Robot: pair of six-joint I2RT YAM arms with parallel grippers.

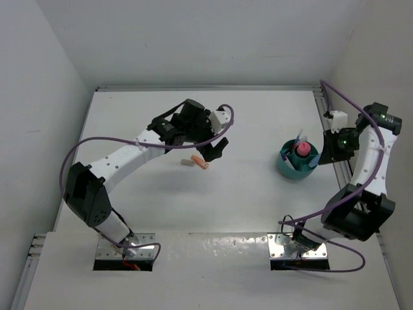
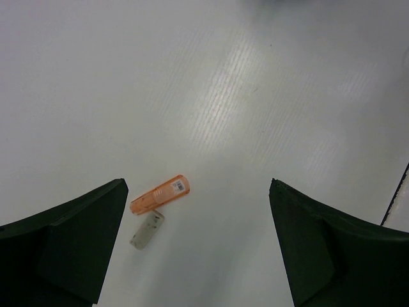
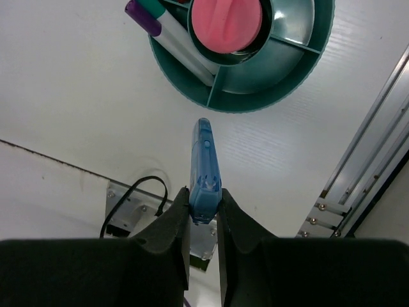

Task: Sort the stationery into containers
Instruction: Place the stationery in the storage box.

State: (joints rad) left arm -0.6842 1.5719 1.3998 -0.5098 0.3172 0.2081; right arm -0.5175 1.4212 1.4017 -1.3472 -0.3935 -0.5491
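Note:
The round teal organiser cup (image 1: 287,169) stands at the right of the table, with the fat pink marker (image 1: 302,148) and pens in it; it fills the top of the right wrist view (image 3: 255,96). My right gripper (image 3: 204,208) is shut on a short blue stick (image 3: 204,169) and holds it just outside the cup's rim, above the table. My left gripper (image 2: 198,211) is open above the table. A short orange stick (image 2: 160,194) and a small beige eraser (image 2: 147,229) lie side by side close to its left finger (image 2: 70,243). They also show mid-table (image 1: 201,164).
A metal rail (image 1: 321,123) runs along the table's right edge behind the cup. White walls close the table on three sides. The arm bases (image 1: 126,252) sit on plates at the near edge, with purple cables looping over both arms.

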